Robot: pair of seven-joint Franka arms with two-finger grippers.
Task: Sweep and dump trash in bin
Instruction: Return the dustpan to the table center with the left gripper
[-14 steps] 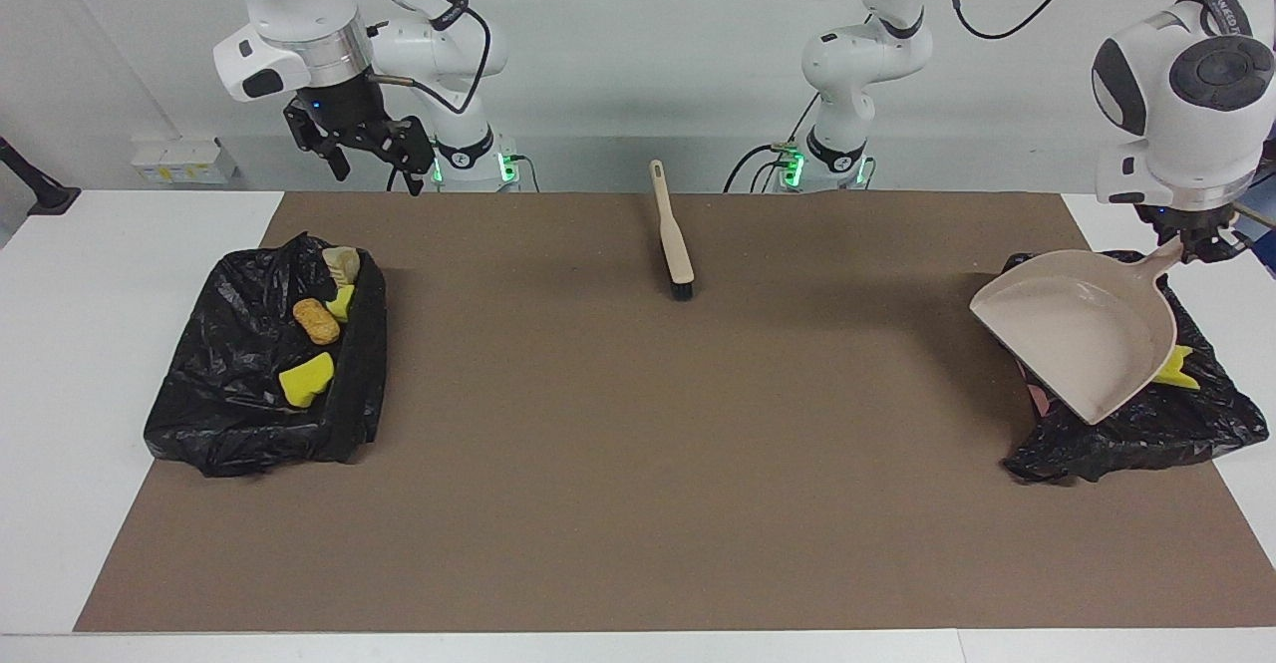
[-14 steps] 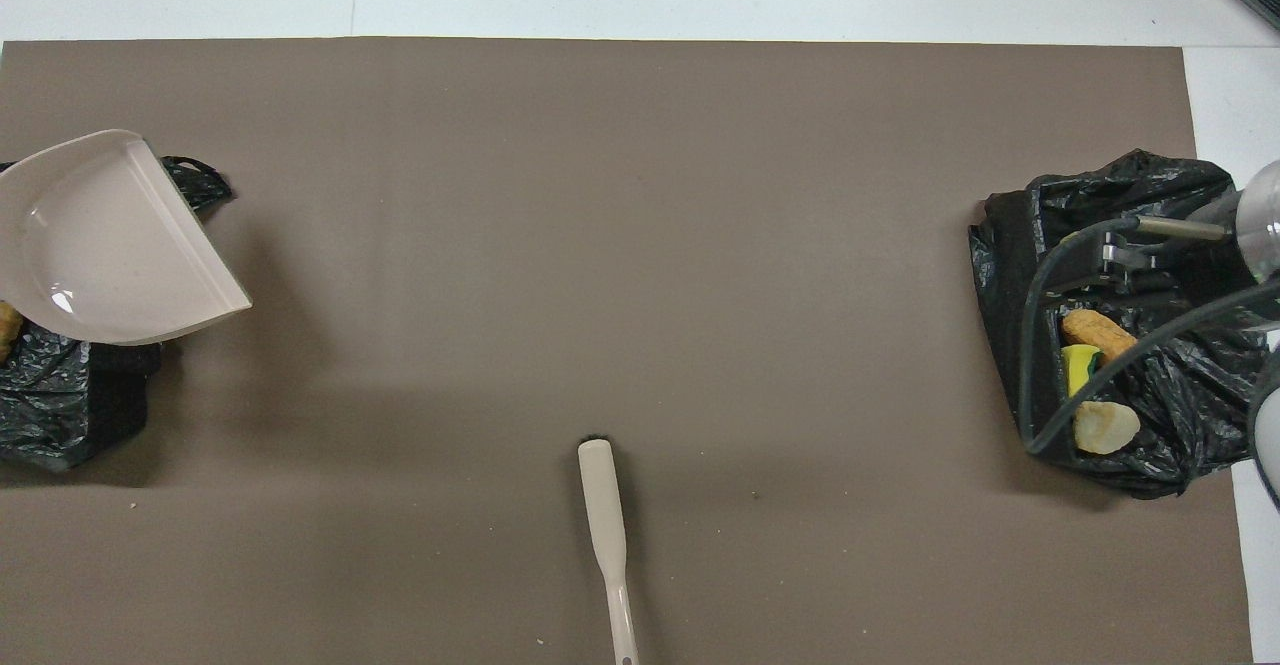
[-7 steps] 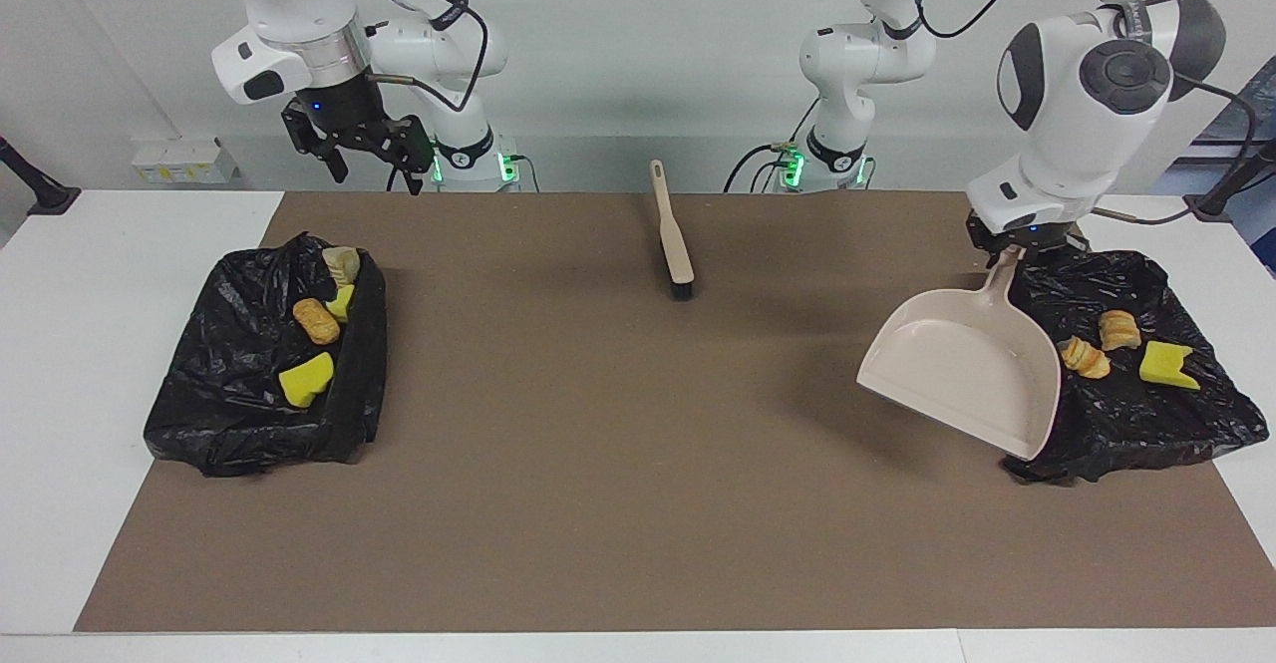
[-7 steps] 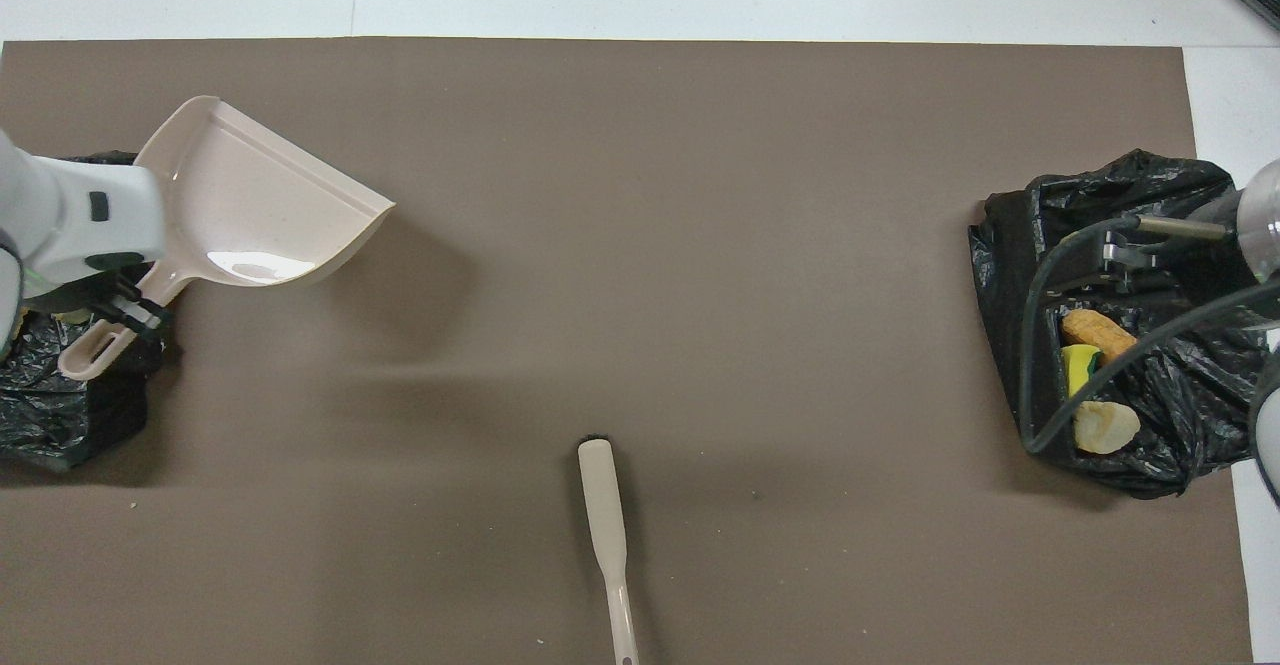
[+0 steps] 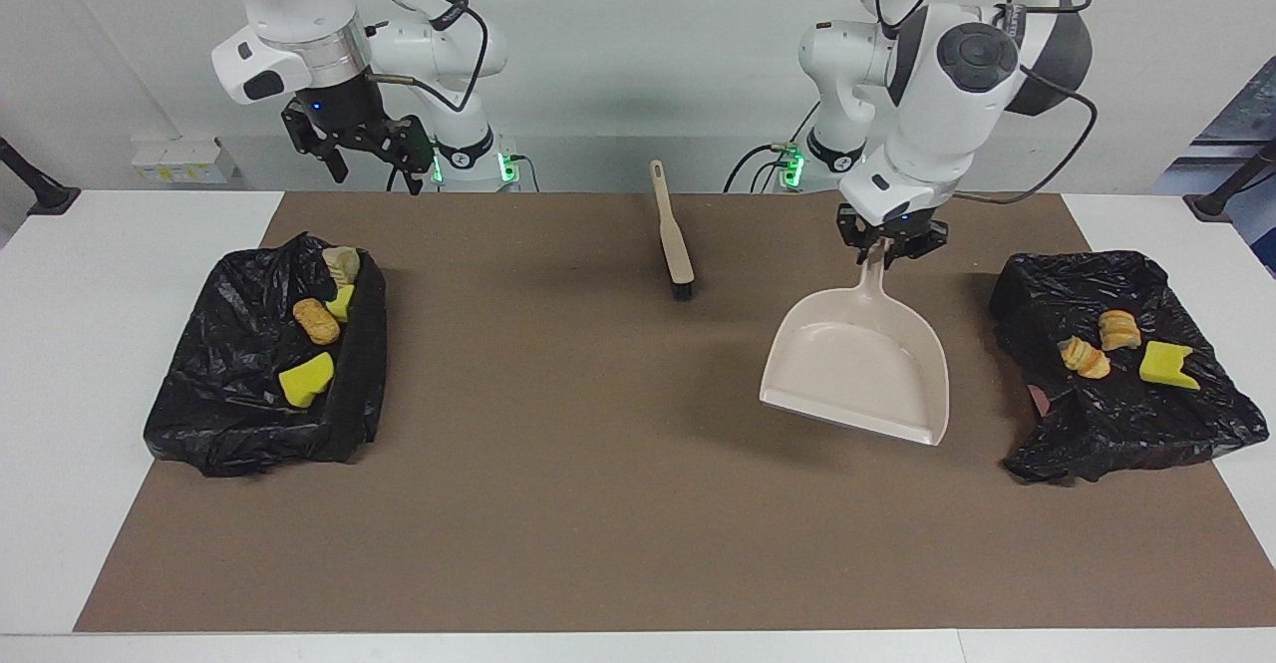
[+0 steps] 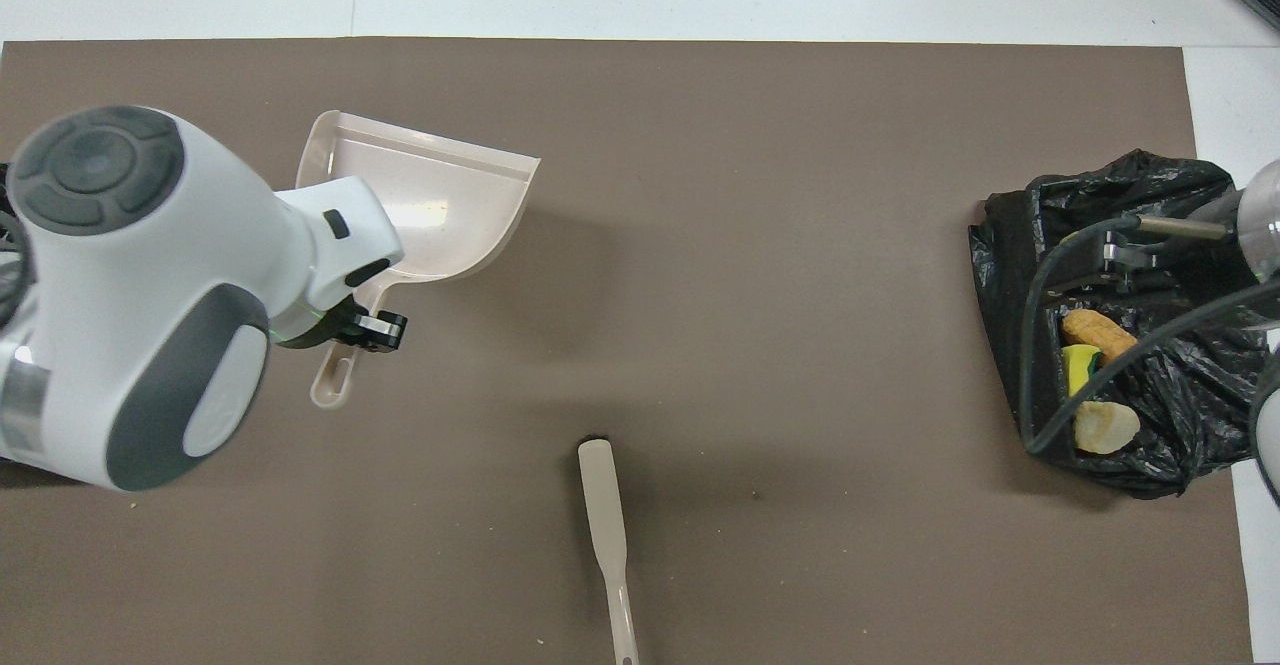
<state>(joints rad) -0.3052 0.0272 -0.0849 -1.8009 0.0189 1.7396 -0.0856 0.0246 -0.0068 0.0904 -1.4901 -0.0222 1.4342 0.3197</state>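
Swinging away from the bin at its own end of the tabletop, the left arm has carried the dustpan (image 5: 855, 369) inward over the brown mat (image 5: 598, 503), and the pan now hangs empty over bare mat between that bin and the brush. Both black-lined bins sit at the mat's two end edges: the bin at the left arm's end (image 5: 1121, 434) holds two orange-brown lumps (image 5: 1085, 357) and a yellow sponge chunk (image 5: 1166, 366), and the bin at the right arm's end (image 5: 224, 394) holds four more scraps (image 5: 317, 322). The left end effector (image 5: 885, 246) is clamped shut on the dustpan's handle, pan mouth tipped down and away from the robots. The right end effector (image 5: 367, 153) waits high above the bin at its own end, jaws spread wide and empty. The brush (image 5: 673, 234) lies near the mat's robot-side edge at mid-tabletop. No trash shows on the mat, so sweeping looks done; setting the pan down well likely means lowering it flat on open mat, clear of brush and bins, before letting go.
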